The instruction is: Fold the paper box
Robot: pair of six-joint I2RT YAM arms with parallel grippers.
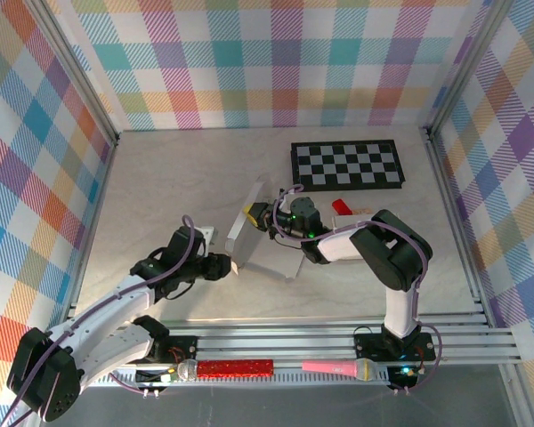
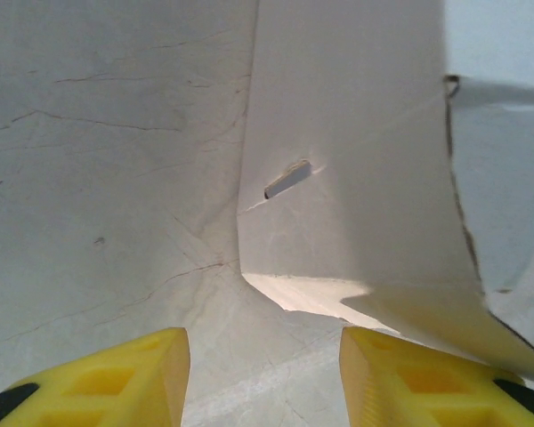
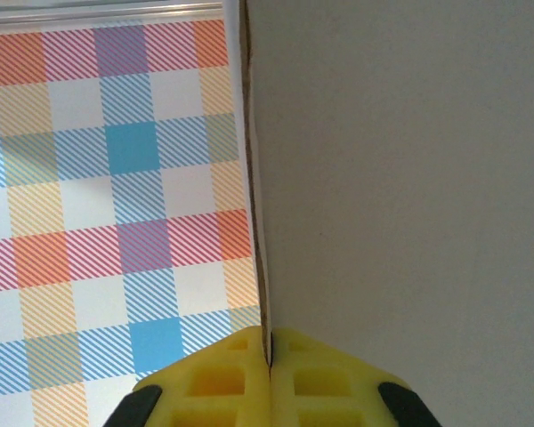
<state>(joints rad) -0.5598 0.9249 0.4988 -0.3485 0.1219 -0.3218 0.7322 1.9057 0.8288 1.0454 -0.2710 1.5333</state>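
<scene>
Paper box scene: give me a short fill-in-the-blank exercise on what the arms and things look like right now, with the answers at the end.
1. The right gripper is ____ on an edge of the paper box.
2. The left gripper is ____, with bare table between its fingers.
3. The checkerboard lies at the far ____ of the table.
4. Both grippers have fingers coloured ____.
Missing words: shut; open; right; yellow.

Worktop layout, centre to near edge.
Paper box at centre of worktop; left hand just beside its near-left edge, right hand on its far edge; chequered board far right; microphone on near rail.
</scene>
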